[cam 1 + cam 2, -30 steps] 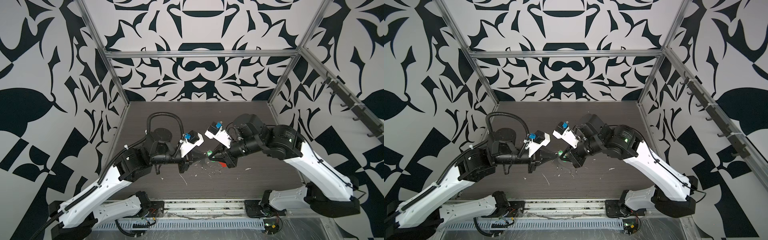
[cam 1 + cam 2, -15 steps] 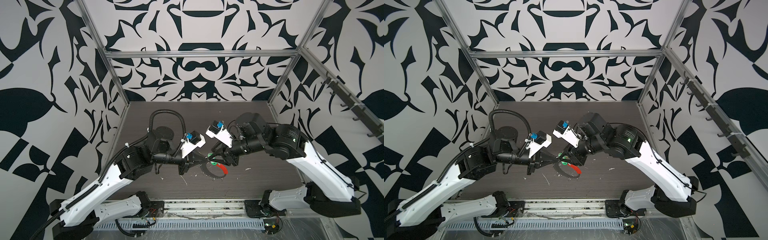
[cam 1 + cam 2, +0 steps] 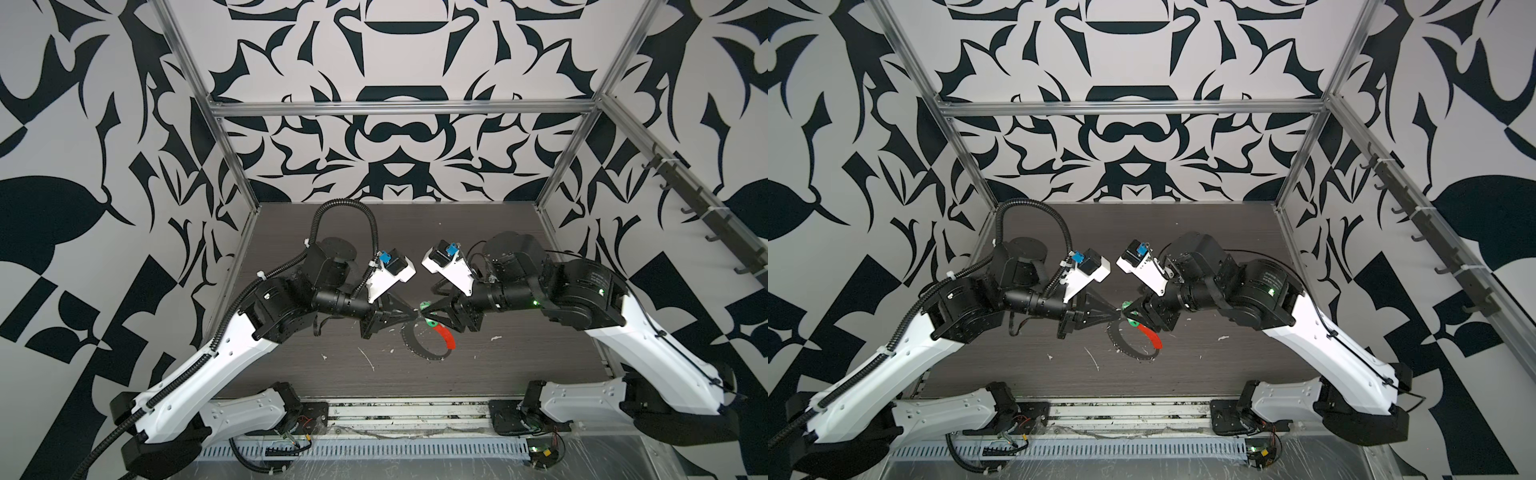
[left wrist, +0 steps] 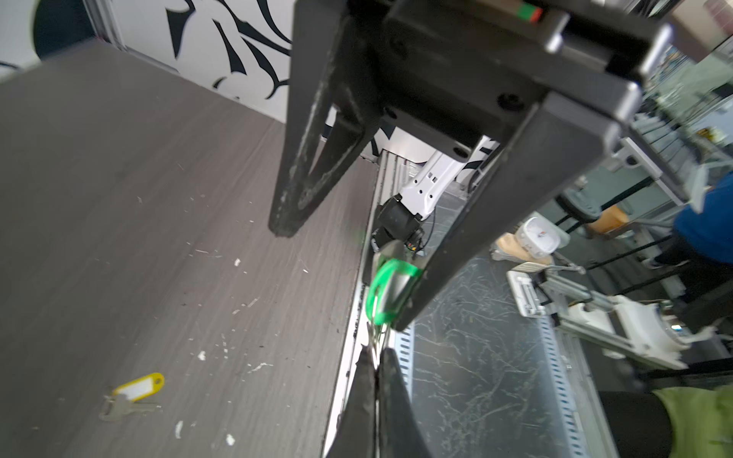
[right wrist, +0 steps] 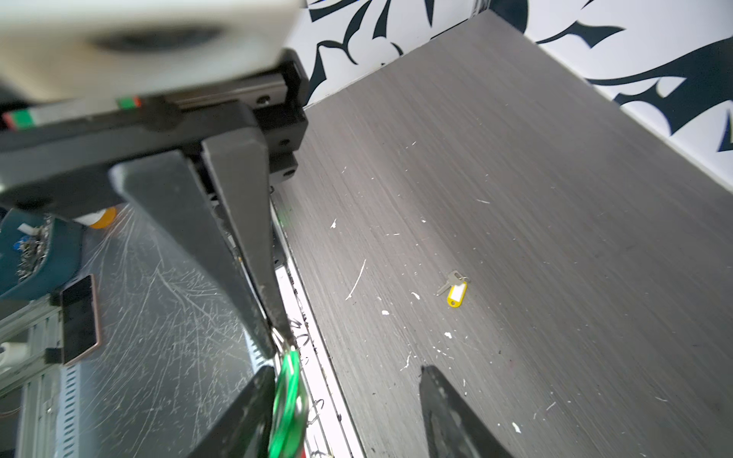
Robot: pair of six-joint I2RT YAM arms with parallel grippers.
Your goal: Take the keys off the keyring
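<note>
Where left end effector (image 4: 375, 351) ends, green tag (image 4: 390, 289) extends lengthwise, edge-on.

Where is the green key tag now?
In both top views the green tag is above the table's middle, between the tools, touching the open right tool, its ring pinched by the left tool.

Both top views look steeply down from high above the front edge, holding the whole table (image 3: 519, 374); the wrist cameras ride close in (low, slanted, facing each other), sharing the green tag (image 4: 390, 291) and yellow tag (image 5: 457, 295)
</note>
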